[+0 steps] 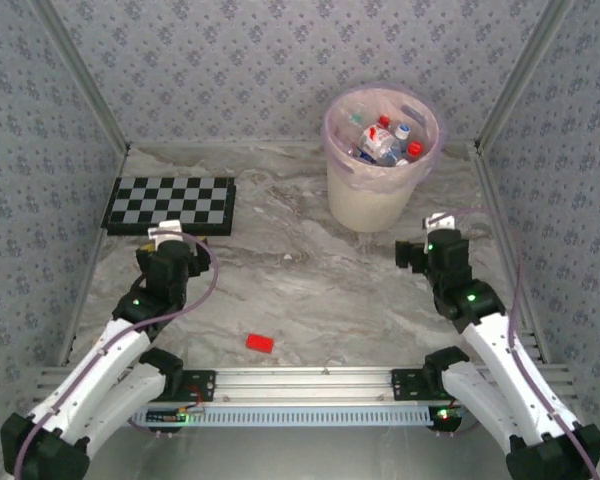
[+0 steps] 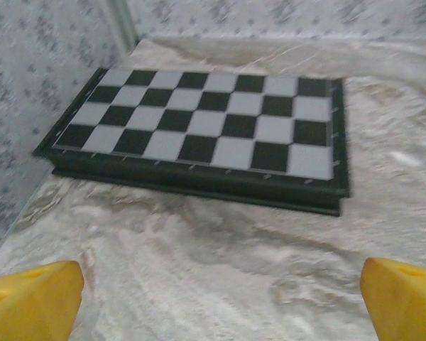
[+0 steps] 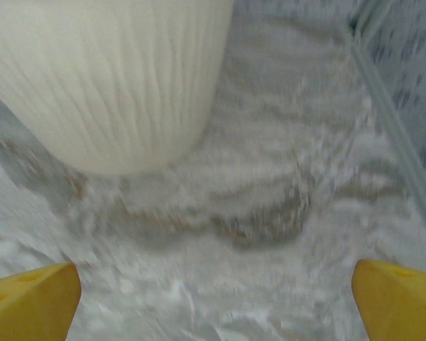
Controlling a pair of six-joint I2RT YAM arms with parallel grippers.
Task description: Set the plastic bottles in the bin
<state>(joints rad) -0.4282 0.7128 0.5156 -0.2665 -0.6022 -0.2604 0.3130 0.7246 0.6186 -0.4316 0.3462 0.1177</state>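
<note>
Bin point(image 1: 375, 205) stands upright at the far right of the marble-patterned table point(image 1: 300, 275), close to the back wall, pink liner folded over its rim. Plastic bottles point(image 1: 385, 142) lie heaped inside it; red caps, a blue cap and red and blue labels show among them, exact count not readable from above. Left gripper point(image 1: 170, 240) sits high over the table on the left side, just short of the near edge of a chessboard point(image 1: 170, 205), pointing toward it. In the left wrist view the chessboard point(image 2: 199, 135) lies flat ahead, near the side wall, and the left gripper point(image 2: 220, 302) has its yellow fingers point(image 2: 32, 298) at opposite edges of the picture, spread wide, bare table between them. Right gripper point(image 1: 425, 248) hangs on the right side, near the foot of the bin and apart from it. In the right wrist view the ribbed cream wall of the bin point(image 3: 106, 78) rises at upper left, and the right gripper point(image 3: 216, 302) shows its yellow fingers point(image 3: 397, 298) far apart with only table surface between. Small red block point(image 1: 260, 343) lies alone on the table near the front rail point(image 1: 300, 385), between the two arms, well apart from both grippers and from the bin.
</note>
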